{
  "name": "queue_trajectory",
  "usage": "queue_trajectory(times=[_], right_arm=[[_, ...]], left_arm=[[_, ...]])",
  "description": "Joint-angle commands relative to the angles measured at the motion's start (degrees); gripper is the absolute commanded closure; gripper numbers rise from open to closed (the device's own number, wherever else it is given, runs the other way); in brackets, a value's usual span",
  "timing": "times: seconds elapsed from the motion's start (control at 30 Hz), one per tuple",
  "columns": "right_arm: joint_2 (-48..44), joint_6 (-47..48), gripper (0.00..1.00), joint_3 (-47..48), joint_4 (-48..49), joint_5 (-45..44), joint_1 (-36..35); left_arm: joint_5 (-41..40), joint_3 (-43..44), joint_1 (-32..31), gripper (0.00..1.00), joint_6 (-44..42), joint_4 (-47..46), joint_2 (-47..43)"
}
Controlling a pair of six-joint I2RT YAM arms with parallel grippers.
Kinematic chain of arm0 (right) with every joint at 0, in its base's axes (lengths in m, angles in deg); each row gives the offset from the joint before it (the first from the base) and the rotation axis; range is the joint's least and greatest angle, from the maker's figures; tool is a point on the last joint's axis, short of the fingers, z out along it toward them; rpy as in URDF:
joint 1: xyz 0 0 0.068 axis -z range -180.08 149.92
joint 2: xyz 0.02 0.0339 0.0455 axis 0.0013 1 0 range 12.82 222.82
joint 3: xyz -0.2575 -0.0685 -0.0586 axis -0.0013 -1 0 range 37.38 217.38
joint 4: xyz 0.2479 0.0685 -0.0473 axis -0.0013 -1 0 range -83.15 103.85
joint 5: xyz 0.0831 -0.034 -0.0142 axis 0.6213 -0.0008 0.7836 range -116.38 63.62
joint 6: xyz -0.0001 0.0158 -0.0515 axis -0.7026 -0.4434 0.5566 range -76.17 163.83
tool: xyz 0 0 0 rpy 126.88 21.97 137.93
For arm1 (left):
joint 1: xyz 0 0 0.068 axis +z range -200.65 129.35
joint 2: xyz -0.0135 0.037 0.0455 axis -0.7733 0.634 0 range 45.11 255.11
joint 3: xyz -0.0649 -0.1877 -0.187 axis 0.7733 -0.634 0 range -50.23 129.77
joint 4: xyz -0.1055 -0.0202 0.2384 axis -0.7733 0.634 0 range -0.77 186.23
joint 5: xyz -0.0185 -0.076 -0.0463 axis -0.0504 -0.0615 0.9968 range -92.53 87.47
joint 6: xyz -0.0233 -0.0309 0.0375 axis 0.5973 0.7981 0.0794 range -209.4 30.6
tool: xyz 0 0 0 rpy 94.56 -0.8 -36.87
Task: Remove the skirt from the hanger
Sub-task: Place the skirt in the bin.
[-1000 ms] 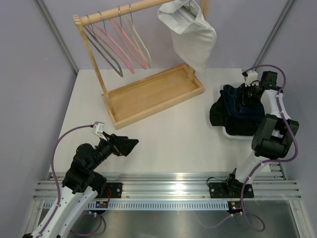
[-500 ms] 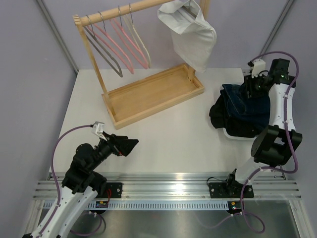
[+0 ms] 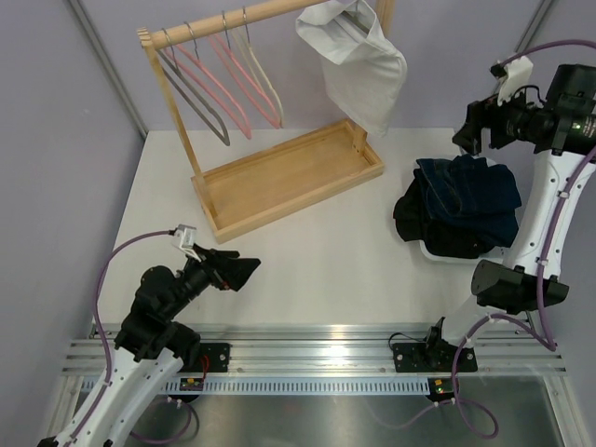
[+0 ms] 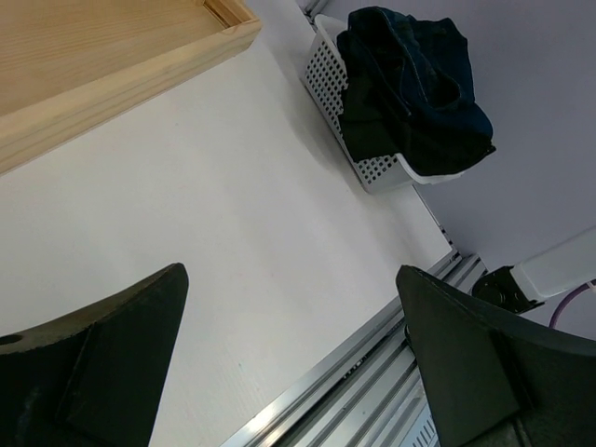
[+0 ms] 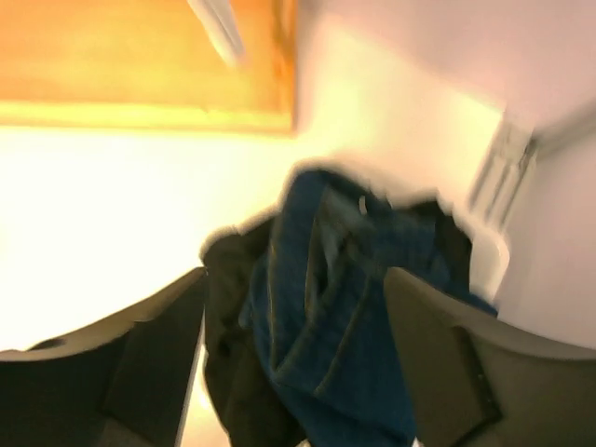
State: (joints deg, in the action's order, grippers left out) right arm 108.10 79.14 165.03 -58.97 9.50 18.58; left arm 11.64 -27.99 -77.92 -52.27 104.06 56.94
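Observation:
A pale grey skirt [image 3: 358, 65] hangs from a hanger on the right end of the wooden rail, and neither gripper touches it. High at the right edge, my right gripper [image 3: 468, 128] [image 5: 295, 279] is open and holds nothing; it hangs above a dark blue denim garment [image 3: 470, 191] [image 5: 326, 307] that lies on top of a pile of clothes. My left gripper [image 3: 244, 270] [image 4: 290, 272] is well above the table near the front left, open wide with nothing between its fingers.
A white perforated basket [image 3: 438, 250] [image 4: 372, 168] at the right holds the denim and a black garment [image 3: 414, 214]. The wooden rack's tray [image 3: 289, 177] sits at the back centre, with several bare hangers [image 3: 223, 88] on its rail.
My right gripper has opened, let go of the denim on the basket pile and risen up and to the right. The left arm has stayed still.

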Motion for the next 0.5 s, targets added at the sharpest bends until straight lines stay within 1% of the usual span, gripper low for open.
queue_trajectory(times=[0.0, 0.03, 0.07, 0.1, 0.13, 0.17, 0.2, 0.27, 0.3, 0.33, 0.4, 0.43, 0.47], right_arm=[[0.3, -4.7, 0.01, 12.3, -0.8, 15.1, -2.7], [0.0, -7.8, 0.01, 13.2, 2.6, 16.8, -4.2], [-1.5, -15.5, 0.01, 12.2, 6.4, 18.9, -5.0], [-2.4, -19.4, 0.0, 10.6, 15.8, 19.2, -5.8], [-3.0, -22.7, 0.01, 7.7, 19.9, 19.7, -7.6], [-3.4, -26.9, 0.0, 6.8, 23.0, 19.6, -8.6], [-3.2, -28.3, 0.01, 7.4, 26.6, 19.0, -9.8], [-0.8, -30.2, 0.01, 10.1, 27.6, 13.8, -14.1], [0.2, -31.1, 0.02, 13.2, 28.1, 11.0, -15.6], [1.3, -33.5, 0.04, 14.5, 28.5, 6.4, -16.9], [3.8, -35.1, 0.06, 16.7, 30.7, 1.8, -20.7], [4.5, -37.3, 0.06, 17.0, 31.7, -2.1, -21.9], [5.4, -39.0, 0.07, 17.0, 32.7, -9.0, -24.1]], left_arm=[[-0.3, 3.2, 0.2, 0.01, -1.5, -5.8, 2.5], [-0.3, 3.3, 0.3, 0.01, -1.4, -6.5, 3.3], [-0.5, 3.9, 0.2, 0.01, -1.4, -6.9, 4.8], [-0.6, 4.2, 0.2, 0.01, -1.1, -7.8, 5.6], [-0.6, 4.5, 0.3, 0.01, -1.0, -8.1, 6.5], [-0.8, 4.8, 0.3, 0.01, -0.8, -8.4, 8.1], [-1.0, 5.5, 0.2, 0.01, -0.7, -8.8, 8.7], [-1.6, 6.1, 0.3, 0.01, -0.6, -8.9, 10.5], [-1.8, 6.8, 0.2, 0.01, -0.7, -8.9, 11.0], [-2.1, 7.0, 0.2, 0.01, -0.7, -8.9, 11.5], [-2.5, 7.6, 0.3, 0.01, -0.9, -8.9, 13.0], [-2.6, 8.3, 0.3, 0.01, -0.9, -9.1, 13.6], [-2.7, 8.5, 0.2, 0.01, -0.9, -9.2, 14.1]])
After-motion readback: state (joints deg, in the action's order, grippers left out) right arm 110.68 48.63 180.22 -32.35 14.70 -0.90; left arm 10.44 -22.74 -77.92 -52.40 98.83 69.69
